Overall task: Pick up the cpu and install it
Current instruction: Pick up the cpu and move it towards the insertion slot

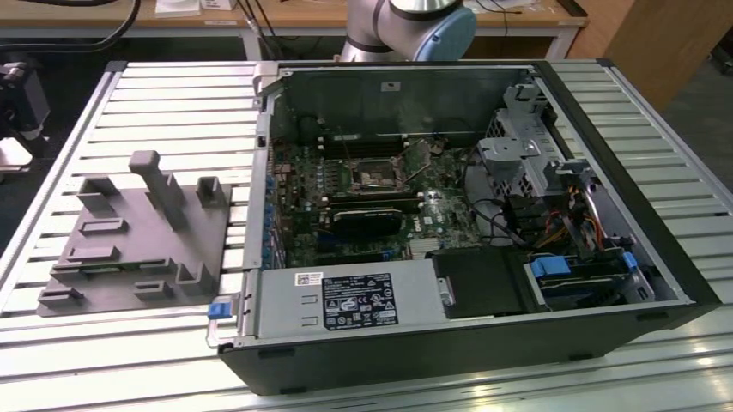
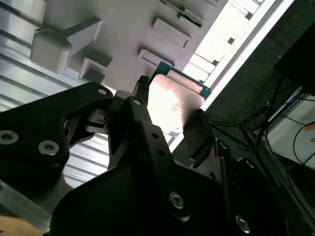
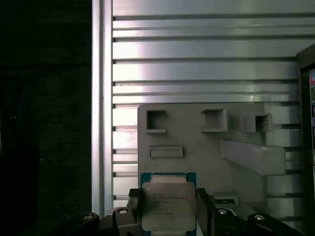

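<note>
My end effector (image 3: 169,212) clamps the cpu (image 3: 166,199) by opposite sides, at the edge of the fixture plate (image 3: 197,164); so thin a hold could let it tilt or slip.

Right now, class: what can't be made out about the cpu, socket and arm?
cpu: partly hidden by the gripper in the second wrist view.
socket: too small in the exterior view to see its pins.
arm: cut off by the exterior view's top edge.
</note>
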Controlling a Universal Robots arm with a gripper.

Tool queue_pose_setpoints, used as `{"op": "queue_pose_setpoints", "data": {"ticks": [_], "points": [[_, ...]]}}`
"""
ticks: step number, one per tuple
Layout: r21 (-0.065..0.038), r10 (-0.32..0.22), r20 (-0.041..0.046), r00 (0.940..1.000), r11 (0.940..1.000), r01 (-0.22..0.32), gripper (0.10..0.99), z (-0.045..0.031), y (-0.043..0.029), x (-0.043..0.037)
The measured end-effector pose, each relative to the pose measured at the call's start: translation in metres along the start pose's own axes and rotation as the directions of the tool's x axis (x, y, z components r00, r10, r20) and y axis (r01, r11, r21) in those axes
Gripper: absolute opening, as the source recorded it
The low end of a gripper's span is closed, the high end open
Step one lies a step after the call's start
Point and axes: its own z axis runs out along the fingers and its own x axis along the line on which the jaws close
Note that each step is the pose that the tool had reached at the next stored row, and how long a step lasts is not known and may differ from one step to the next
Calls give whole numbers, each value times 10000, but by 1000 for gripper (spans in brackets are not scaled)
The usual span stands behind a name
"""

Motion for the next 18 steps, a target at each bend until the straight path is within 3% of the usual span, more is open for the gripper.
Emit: {"op": "queue_pose_setpoints", "data": {"ticks": [18], "points": [[0, 0, 0, 10000, 10000, 0, 533, -465, 25, 6]]}}
